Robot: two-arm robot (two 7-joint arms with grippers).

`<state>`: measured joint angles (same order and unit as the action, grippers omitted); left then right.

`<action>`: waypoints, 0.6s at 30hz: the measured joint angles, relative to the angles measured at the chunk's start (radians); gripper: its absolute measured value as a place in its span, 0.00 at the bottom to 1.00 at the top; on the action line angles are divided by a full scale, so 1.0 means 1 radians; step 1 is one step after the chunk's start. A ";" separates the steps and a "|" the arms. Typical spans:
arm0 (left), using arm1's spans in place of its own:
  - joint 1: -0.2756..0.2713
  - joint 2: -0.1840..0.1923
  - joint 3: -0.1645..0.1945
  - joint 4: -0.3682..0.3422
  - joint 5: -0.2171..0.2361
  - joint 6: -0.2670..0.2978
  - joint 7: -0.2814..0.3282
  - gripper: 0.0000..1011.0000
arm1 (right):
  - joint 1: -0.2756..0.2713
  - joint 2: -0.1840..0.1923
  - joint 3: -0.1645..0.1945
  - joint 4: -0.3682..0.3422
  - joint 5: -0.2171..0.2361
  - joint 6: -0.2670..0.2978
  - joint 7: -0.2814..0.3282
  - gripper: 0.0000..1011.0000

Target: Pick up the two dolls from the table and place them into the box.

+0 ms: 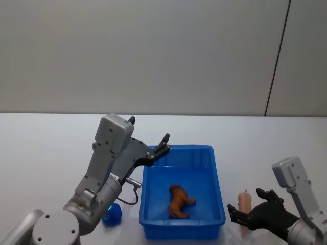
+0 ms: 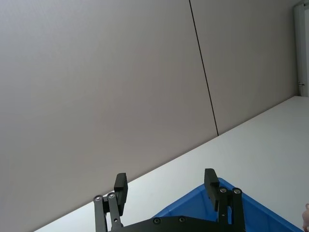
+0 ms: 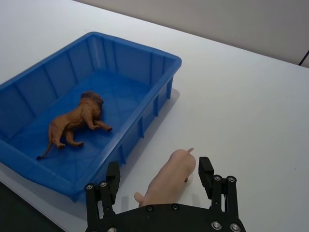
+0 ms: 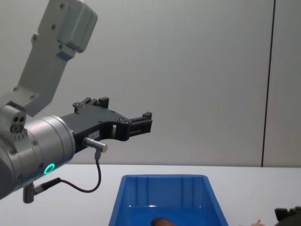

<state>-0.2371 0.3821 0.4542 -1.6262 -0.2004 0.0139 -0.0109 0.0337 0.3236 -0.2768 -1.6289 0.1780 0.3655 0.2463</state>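
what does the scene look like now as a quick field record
box: blue bin on the white table
in box: brown lion toy on the bin floor
outside box: pink pig toy on the table, right of the bin
left gripper: open, empty, raised by the bin's left rim
right gripper: open, straddling the pig toy

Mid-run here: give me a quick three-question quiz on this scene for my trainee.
1. True or false: the brown lion toy lies inside the blue bin.
2. Which thing lies on the table between the open fingers of the right tool? A) pink pig toy B) the lion C) nothing
3. Fill in: the left tool is raised and open, and it holds ____.
Key: 1 true; 2 A; 3 nothing.
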 joint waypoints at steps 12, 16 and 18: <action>0.000 0.000 0.000 0.000 0.000 0.000 0.000 0.99 | 0.012 -0.024 -0.013 0.045 -0.019 0.024 -0.023 0.99; 0.000 0.000 0.000 0.000 0.000 0.000 0.000 0.99 | 0.019 -0.035 -0.018 0.063 -0.024 0.032 -0.029 0.99; 0.000 0.000 0.000 0.000 0.000 0.000 0.000 0.99 | 0.023 -0.040 -0.021 0.073 -0.028 0.037 -0.033 0.99</action>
<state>-0.2371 0.3821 0.4542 -1.6262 -0.2004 0.0139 -0.0109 0.0572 0.2832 -0.2983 -1.5557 0.1498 0.4025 0.2135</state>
